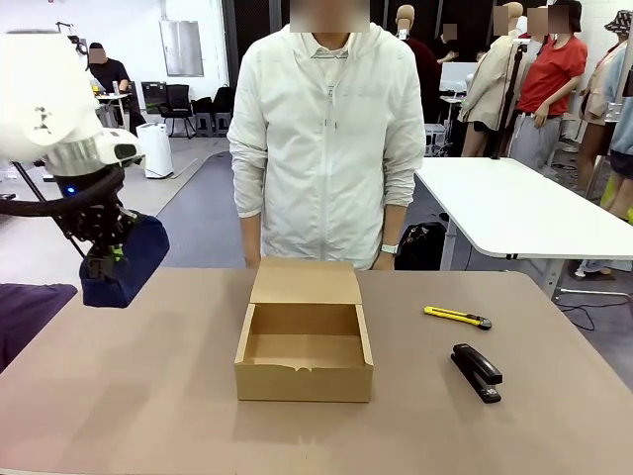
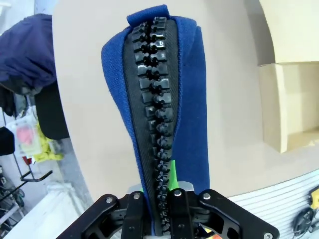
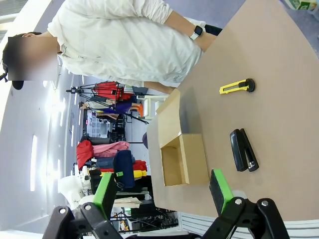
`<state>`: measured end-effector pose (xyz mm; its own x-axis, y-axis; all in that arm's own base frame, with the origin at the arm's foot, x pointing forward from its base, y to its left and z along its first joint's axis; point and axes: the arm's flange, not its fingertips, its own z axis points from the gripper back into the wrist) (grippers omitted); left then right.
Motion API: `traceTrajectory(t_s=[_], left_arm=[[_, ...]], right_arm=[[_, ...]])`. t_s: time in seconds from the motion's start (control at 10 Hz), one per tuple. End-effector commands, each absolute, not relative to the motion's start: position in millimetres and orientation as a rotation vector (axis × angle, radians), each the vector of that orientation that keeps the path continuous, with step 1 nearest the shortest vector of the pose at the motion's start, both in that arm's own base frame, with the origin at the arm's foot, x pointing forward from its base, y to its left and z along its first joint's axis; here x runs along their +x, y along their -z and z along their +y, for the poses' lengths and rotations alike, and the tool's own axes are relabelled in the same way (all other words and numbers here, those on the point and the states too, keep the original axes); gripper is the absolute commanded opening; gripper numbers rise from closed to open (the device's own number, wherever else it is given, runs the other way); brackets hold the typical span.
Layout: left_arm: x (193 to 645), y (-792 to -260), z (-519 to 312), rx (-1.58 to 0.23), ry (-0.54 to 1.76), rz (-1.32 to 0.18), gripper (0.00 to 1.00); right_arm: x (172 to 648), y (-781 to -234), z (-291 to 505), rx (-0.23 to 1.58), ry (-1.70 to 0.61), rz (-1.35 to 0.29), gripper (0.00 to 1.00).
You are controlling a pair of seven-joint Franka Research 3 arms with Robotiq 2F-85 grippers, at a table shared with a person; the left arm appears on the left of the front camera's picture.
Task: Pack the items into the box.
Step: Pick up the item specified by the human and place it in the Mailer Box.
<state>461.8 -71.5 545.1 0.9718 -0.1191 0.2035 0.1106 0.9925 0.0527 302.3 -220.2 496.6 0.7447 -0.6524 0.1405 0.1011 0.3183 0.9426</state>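
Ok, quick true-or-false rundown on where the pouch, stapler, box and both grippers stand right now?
1. The left gripper is shut on the pouch, left of the box. True.
2. The stapler lies inside the box. False: it lies on the table, right of the box, which is empty.
3. The box's flap is open. True.
4. The right gripper holds the yellow knife. False: it is open and empty; the knife lies on the table, beyond the stapler.
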Motion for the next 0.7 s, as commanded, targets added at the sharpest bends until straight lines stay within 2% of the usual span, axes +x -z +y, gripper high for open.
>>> traceTrajectory(t_s=[0.0,0.2,0.3,0.4,0.6], left_arm=[[479.6,-517.3,-74.2,0.045,0.118,-0.209,0.0],[466.8,-535.2,-72.8,0.041,0.118,-0.201,0.0],[482.9,-532.8,-86.0,-0.024,0.445,-0.196,0.0],[495.8,-531.7,-115.2,-0.105,0.796,-0.262,0.0],[500.4,-521.5,-163.6,-0.279,1.405,-0.285,0.0]], right_arm=[[302.6,-499.1,-220.2,1.17,0.53,-0.574,1.0],[302.6,-499.1,-220.2,1.17,0.53,-0.574,1.0],[302.6,-499.1,-220.2,1.17,0.53,-0.574,1.0],[302.6,-499.1,-220.2,1.17,0.53,-0.574,1.0],[302.6,-499.1,-220.2,1.17,0.53,-0.574,1.0]])
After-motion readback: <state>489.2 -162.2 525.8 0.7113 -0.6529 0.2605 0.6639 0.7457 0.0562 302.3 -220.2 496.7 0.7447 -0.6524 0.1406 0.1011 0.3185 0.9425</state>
